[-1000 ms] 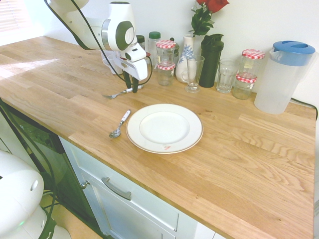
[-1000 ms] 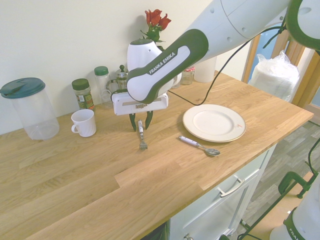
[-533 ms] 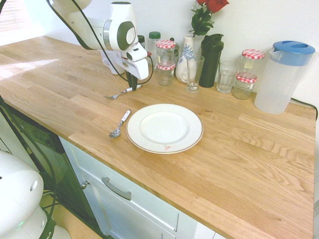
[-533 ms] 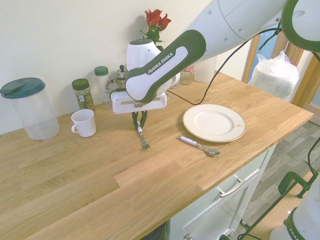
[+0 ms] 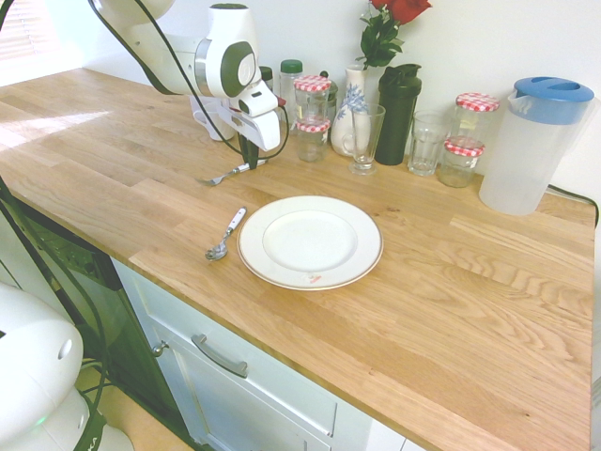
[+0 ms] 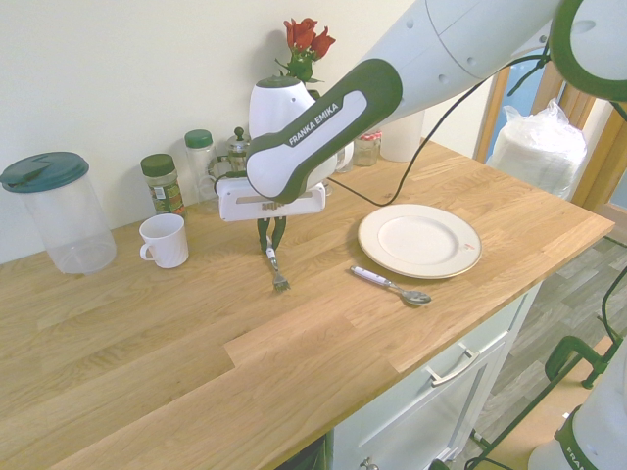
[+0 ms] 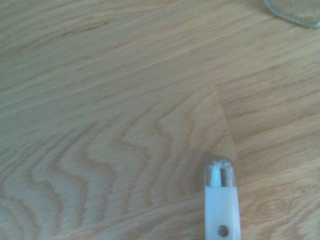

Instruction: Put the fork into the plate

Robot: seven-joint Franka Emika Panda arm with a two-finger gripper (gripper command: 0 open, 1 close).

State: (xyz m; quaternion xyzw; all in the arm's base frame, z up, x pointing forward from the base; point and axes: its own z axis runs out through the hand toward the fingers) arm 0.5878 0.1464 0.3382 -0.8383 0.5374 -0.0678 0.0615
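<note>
First exterior view: the gripper [image 5: 250,162], open a second ago, is now clamped on the handle of the slim metal fork [image 5: 228,174], tines on the oak-grain worktop [image 5: 451,282]. Second exterior view: fork [image 6: 277,270] lies well apart from the round, glossy white plate [image 6: 421,240]. Wrist view: a white handle end [image 7: 221,200] over wood grain.

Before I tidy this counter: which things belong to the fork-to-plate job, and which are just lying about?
Job: fork, gripped by the shut end effector; plate.
Lying about: spoon, white mug, pitcher, rose vase, jars.
</note>
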